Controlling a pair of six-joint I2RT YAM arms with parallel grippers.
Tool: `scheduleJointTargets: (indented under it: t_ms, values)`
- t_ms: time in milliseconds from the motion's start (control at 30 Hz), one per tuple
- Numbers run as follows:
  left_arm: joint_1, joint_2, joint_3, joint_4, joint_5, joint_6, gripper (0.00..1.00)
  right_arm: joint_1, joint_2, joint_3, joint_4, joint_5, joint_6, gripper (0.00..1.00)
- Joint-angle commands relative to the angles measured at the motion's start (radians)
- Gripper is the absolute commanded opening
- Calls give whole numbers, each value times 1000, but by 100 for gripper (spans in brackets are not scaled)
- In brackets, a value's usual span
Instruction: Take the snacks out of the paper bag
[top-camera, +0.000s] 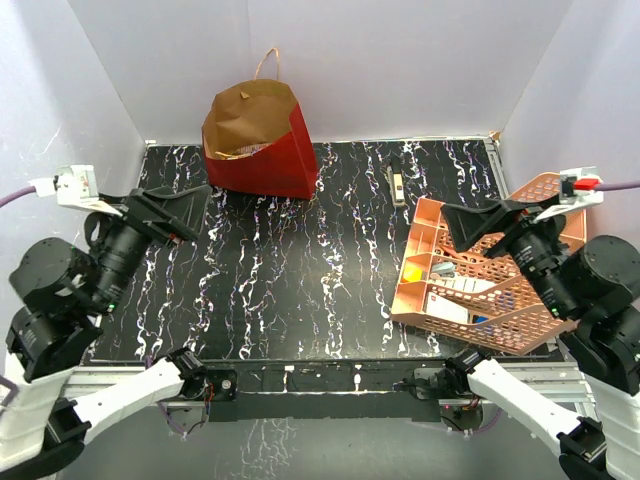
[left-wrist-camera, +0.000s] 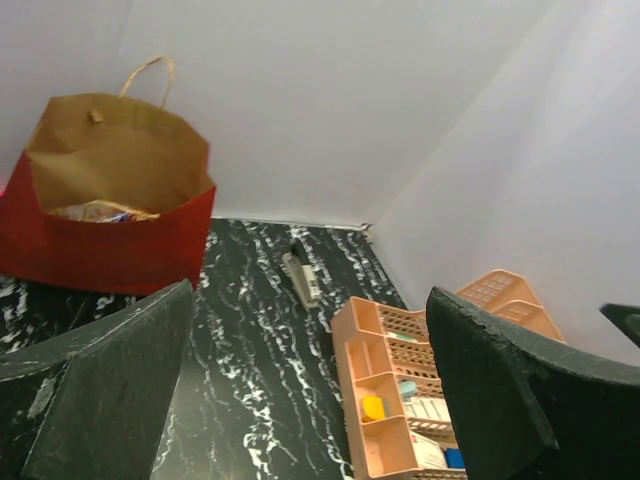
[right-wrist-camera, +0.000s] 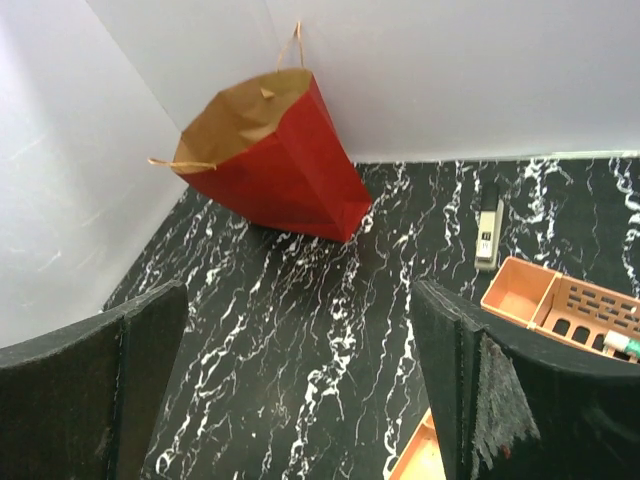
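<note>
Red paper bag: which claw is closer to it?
Left. The left gripper sits close, just front-left of the paper bag; the right gripper is far right, over the peach tray.

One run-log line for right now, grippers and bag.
left gripper: open, empty | right gripper: open, empty | paper bag: standing far-left, untouched | snacks: in bag, none out

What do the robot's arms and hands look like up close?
The left arm and right arm are chunky black cylinders on white lower links. The left hand and right hand each have two broad, matte black wedge fingers. A white plug box with a pale purple cable sits at each wrist; the right one shows red. One right finger pad looks frayed and grey.
</note>
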Motion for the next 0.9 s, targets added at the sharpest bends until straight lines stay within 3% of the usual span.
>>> scheduleJointTargets:
  t_ms: [0,400,600,867]
  values:
    - [160,12,-62,1,140,-72,98,16,19,-51,23,6,27,98]
    - [550,117,-176,-131,375,-311,98,51,38,-222,43,-34,75,98]
    - [634,195,-225,-164,387,-545,98,61,24,-303,65,-46,129,98]
    - [676,359,-281,58,456,-824,98,66,36,-346,91,-98,160,98]
